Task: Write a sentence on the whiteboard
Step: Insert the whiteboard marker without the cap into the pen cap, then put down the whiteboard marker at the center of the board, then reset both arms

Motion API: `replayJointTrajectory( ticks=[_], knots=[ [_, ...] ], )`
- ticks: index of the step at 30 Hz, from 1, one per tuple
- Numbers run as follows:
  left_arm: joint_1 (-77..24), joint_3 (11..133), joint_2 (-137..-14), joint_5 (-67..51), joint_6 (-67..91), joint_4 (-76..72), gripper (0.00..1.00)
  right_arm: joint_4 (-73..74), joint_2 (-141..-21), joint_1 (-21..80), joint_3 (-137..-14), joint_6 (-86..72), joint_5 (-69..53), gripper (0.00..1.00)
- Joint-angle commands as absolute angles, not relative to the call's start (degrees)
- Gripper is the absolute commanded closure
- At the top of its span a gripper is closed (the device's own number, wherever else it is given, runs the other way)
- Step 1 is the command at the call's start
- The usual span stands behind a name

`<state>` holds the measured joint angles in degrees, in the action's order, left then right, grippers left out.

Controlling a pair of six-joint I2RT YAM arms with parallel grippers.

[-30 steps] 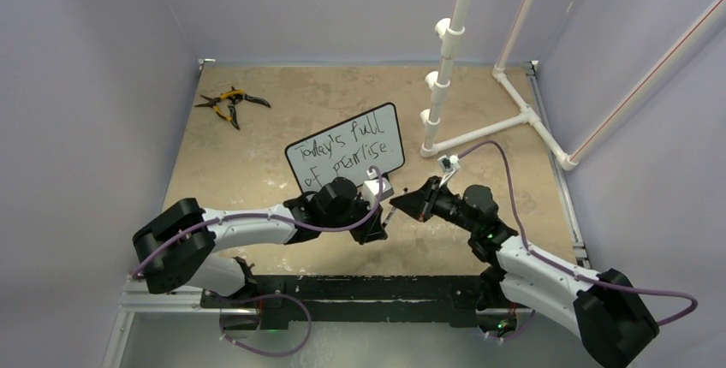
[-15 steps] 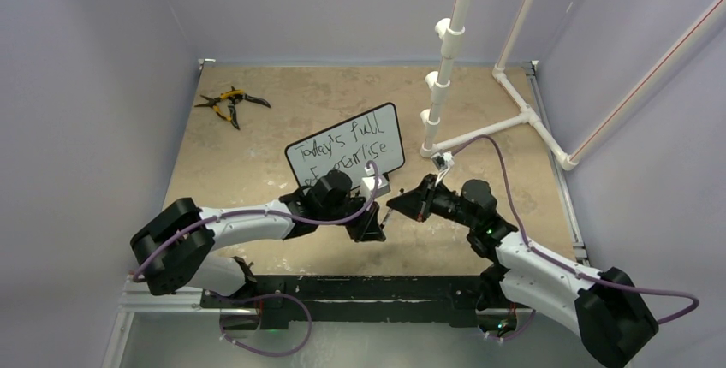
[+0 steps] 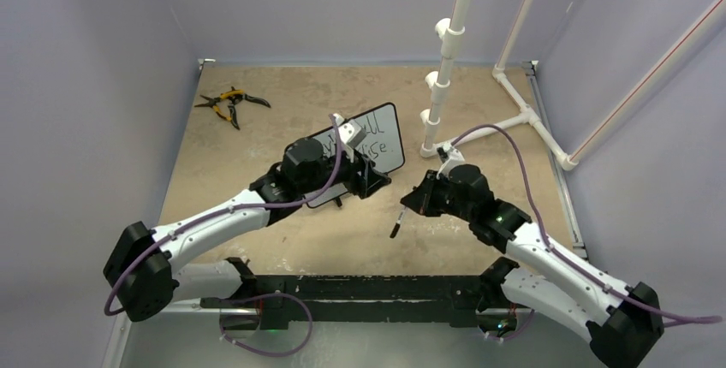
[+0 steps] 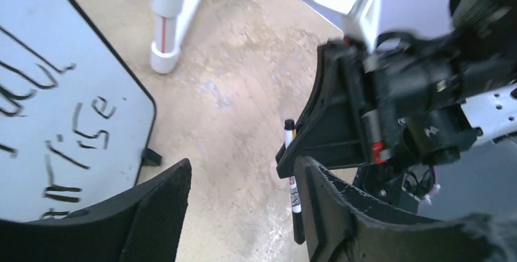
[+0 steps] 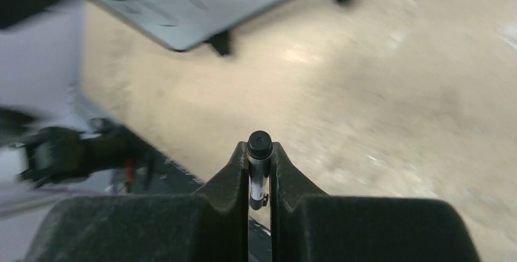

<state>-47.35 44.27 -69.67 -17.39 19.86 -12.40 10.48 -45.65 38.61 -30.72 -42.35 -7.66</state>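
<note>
Two grips differ: my left gripper [image 4: 244, 198] hangs with jaws spread and nothing between them, just beside the whiteboard [image 3: 388, 156], which stands mid-table [image 3: 248, 128] with the sentence [image 4: 61, 155] partly hidden behind my left arm, while my right gripper [image 5: 260, 161] is clamped on a black marker [image 5: 260, 145].

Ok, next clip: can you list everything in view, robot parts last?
whiteboard: one, white with black frame, mid-table, partly behind the left arm
writing: black, two lines on the whiteboard, partly hidden
marker: one, black, held angled down over the table
pliers: one pair, yellow and black, far left of the table
pipe stand: one, white, far right of the table
table: one, tan
left gripper: black, open, empty, beside the whiteboard
right gripper: black, shut on the marker
</note>
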Motion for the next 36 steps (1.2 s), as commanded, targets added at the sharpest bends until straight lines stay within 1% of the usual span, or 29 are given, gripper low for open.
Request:
replayJointTrajectory(
  ticks=[1,6,7,8,10,11,13,15,16,17,19,21,23,25,29,31,33,36],
  knots=[
    [-45.99,47.91,-66.58,-11.49,19.04,-7.88,0.36,26.32,-49.29,38.31,-33.94,-45.55,5.06,1.00],
    [-43.60,56.33,-66.27,-10.20,17.98,-0.40,0.31,29.28,-52.40,37.24,-35.17,-48.82,12.18,1.00],
    [-42.99,58.64,-66.89,-10.08,17.56,2.29,0.30,29.76,-53.22,36.99,-35.49,-49.40,13.66,0.99],
    [-42.39,60.93,-67.85,-9.51,17.28,4.47,0.30,30.11,-54.00,36.74,-35.82,-50.25,14.87,0.94],
    [-40.53,66.66,-70.10,-8.13,16.78,9.28,0.29,29.77,-55.07,36.29,-35.61,-52.28,17.37,0.89],
    [-39.40,68.40,-71.09,-7.54,16.63,10.61,0.29,29.26,-55.30,36.13,-35.21,-53.15,18.33,0.84],
    [-36.31,70.69,-72.19,-6.87,17.36,11.71,0.29,28.10,-55.54,35.98,-34.78,-55.12,20.82,0.69],
    [-32.32,71.89,-72.20,-6.68,18.29,11.84,0.28,26.70,-55.50,35.76,-34.74,-55.79,21.87,0.39],
    [-30.41,72.23,-72.05,-6.44,18.57,12.05,0.27,26.09,-55.46,35.61,-34.84,-55.69,22.18,0.27],
    [-28.37,72.55,-71.72,-5.97,18.78,12.35,0.26,25.73,-55.58,35.52,-35.17,-55.53,22.88,0.16],
    [-24.56,72.80,-71.15,-3.95,18.81,13.53,0.22,25.57,-55.88,35.10,-36.24,-54.67,25.00,0.02],
    [-20.75,72.31,-70.06,-0.65,18.49,14.84,0.19,25.14,-55.90,33.98,-37.46,-52.93,27.77,0.01],
    [-17.04,70.75,-68.49,4.19,18.46,15.55,0.17,23.03,-55.46,30.95,-38.62,-49.34,28.72,0.01],
    [-14.88,68.47,-66.21,11.08,18.35,15.51,0.14,18.31,-54.66,26.34,-39.38,-44.34,27.60,0.01],
    [-13.97,62.61,-59.69,25.20,15.52,13.23,0.13,8.55,-52.75,16.29,-40.34,-34.04,22.63,0.01],
    [-13.97,58.77,-55.59,29.38,14.02,10.94,0.13,3.36,-51.97,13.45,-40.83,-28.53,20.79,0.01],
    [-13.97,54.69,-51.36,30.93,12.73,8.51,0.12,-3.44,-50.93,13.10,-40.52,-22.26,20.35,0.01],
    [-13.97,49.17,-46.01,31.75,11.23,6.53,0.07,-13.48,-48.11,13.07,-38.01,-13.08,18.72,0.01]
  ],
)
